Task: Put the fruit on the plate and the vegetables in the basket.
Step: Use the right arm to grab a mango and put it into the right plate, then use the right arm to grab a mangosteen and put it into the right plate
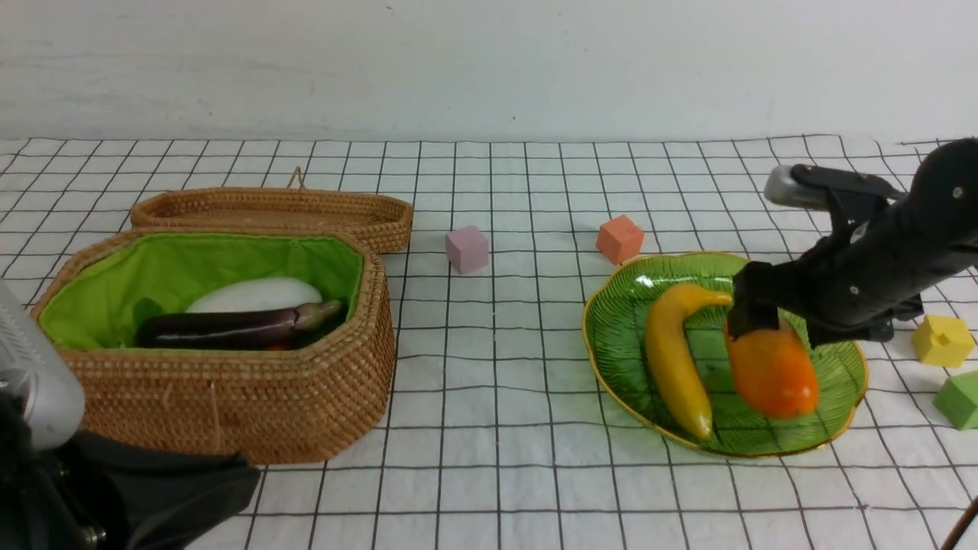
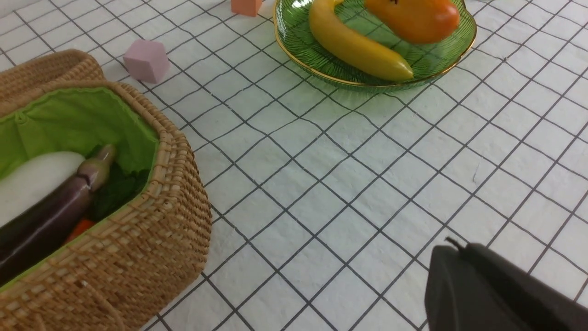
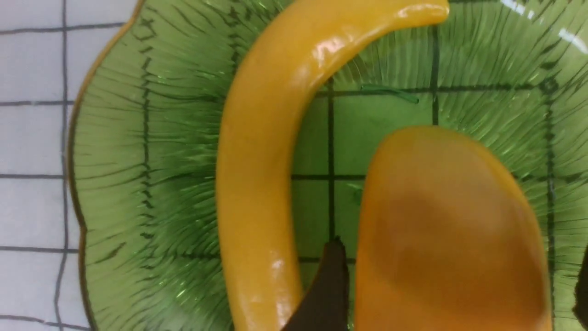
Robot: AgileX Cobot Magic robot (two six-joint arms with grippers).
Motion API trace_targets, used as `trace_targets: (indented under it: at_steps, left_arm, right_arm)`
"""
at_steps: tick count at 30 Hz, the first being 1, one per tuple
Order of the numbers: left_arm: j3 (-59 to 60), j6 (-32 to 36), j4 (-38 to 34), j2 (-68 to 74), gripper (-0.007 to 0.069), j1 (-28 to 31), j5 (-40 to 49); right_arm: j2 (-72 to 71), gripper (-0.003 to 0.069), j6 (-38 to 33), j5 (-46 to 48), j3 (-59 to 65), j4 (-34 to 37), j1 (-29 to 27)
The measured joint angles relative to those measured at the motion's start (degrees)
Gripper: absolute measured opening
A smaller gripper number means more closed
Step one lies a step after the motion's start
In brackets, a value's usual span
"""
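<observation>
The green plate (image 1: 619, 336) holds a yellow banana (image 1: 676, 359) and an orange mango-like fruit (image 1: 773, 370) side by side. My right gripper (image 1: 772, 325) hangs over the mango's far end, open. In the right wrist view its fingers (image 3: 333, 280) straddle the mango (image 3: 450, 220) with a sliver of plate (image 3: 151, 161) showing on each side. The lined basket (image 1: 229, 397) at left holds a purple eggplant (image 1: 221, 327), a white radish (image 1: 256, 294) and a bit of orange carrot (image 2: 78, 228). My left gripper (image 2: 452, 250) is shut and empty, above bare cloth beside the basket.
The unlined woven lid (image 1: 275, 210) lies behind the basket. An orange cube (image 1: 620, 238) sits behind the plate, a pink cube to its left. A yellow cube (image 1: 943, 340) and a green cube (image 1: 961, 399) sit to the plate's right, under my right arm.
</observation>
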Motion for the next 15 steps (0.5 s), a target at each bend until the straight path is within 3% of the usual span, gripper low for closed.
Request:
trace_targets:
  at_steps: [6,10,15]
  left_arm:
    - [0.0,0.14,0.19,0.0,-0.0013,0.0,0.0]
    - [0.0,0.14,0.26,0.0,-0.0012,0.0,-0.3]
    - [0.0,0.14,0.7,0.0,-0.0009,0.0,-0.42]
  right_arm:
    - [-2.65,0.0617,2.27,6.24,-7.53,-3.07,-0.73]
    - [0.9,0.0544,5.93,13.32,-16.39,-8.32,-5.35]
    - [10.46,0.0573,6.61,15.9,-24.81,-9.3,-11.3]
